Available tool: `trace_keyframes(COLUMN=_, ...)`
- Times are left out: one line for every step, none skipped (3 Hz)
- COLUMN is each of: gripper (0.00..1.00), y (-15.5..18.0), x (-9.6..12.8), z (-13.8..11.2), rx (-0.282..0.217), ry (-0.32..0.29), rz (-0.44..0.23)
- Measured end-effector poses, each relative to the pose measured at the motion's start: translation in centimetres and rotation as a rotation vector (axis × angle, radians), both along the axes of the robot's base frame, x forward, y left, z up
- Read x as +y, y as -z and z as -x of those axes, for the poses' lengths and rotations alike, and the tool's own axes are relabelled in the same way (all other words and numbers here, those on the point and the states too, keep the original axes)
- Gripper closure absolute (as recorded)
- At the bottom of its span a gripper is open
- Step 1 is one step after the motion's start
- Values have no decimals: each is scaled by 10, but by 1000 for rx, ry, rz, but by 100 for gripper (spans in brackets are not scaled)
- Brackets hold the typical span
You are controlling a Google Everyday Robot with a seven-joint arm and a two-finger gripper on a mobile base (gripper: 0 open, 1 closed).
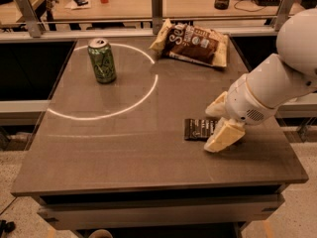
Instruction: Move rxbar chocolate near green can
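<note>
My gripper (220, 122) is at 4 o'clock on the table (124, 157), near the right edge. Both fingers are spread apart. One finger (224, 135) sits on the near side of the bar, the other on the far side at its right end. I can't tell if either touches it.

1 bar (199, 129): lying flat, long side left-right, with the right end between my fingers.

1 can (102, 60): upright at 10 o'clock, well apart from the bar, inside a white ring (148, 90) on the tabletop.

1 snack bag (194, 44): lying at 1 o'clock at the far edge, just right of the ring.
</note>
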State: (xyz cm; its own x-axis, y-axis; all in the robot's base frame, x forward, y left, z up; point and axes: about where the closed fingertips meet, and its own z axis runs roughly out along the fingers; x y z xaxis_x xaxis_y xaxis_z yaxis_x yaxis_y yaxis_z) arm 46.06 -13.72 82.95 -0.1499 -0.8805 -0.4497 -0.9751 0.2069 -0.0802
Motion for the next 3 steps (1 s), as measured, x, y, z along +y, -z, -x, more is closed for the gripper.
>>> trace_keyframes(gripper=61, y=6, x=0, z=1, rx=17, ry=-2, rz=3)
trace_keyframes(gripper=85, y=2, x=0, z=1, rx=17, ry=-2, rz=3)
trace_keyframes(gripper=100, y=2, x=0, z=1, rx=17, ry=-2, rz=2)
